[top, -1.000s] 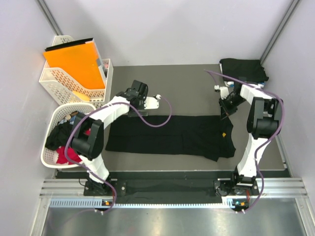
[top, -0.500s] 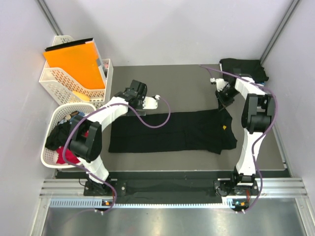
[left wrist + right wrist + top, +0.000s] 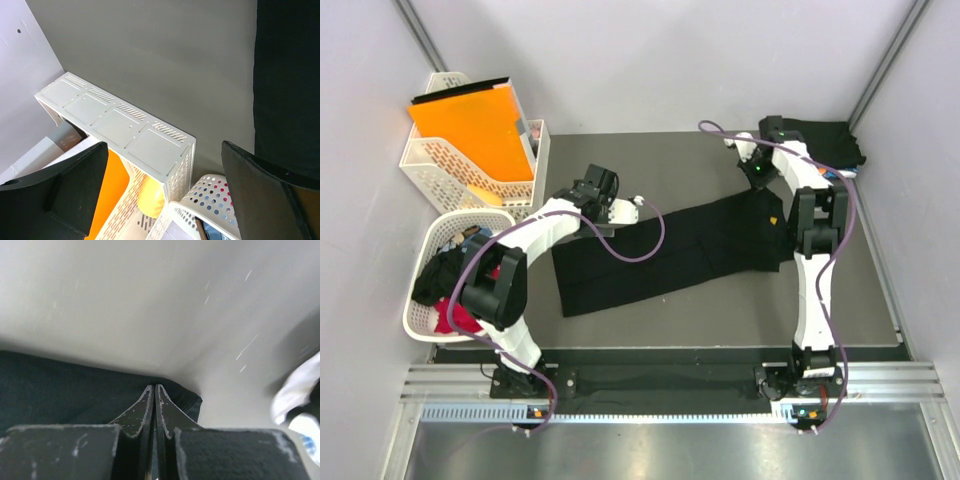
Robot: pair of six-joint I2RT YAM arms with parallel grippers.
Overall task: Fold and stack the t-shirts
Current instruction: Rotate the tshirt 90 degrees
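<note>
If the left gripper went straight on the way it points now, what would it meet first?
Probably the white lattice basket, seen between the fingers of the open left gripper. Depth is unclear; the grey table beside it could come first.

Shirt (image 3: 670, 255) mid-table; baskets (image 3: 424, 162) left; pile (image 3: 815, 138) perhaps far-right.

No text, label, brand, number or sign can be read in any view. The black t-shirt (image 3: 670, 255) on the surface (image 3: 670, 160) carries a small yellow mark (image 3: 775, 222) near its right end, too small to make out as lettering.
</note>
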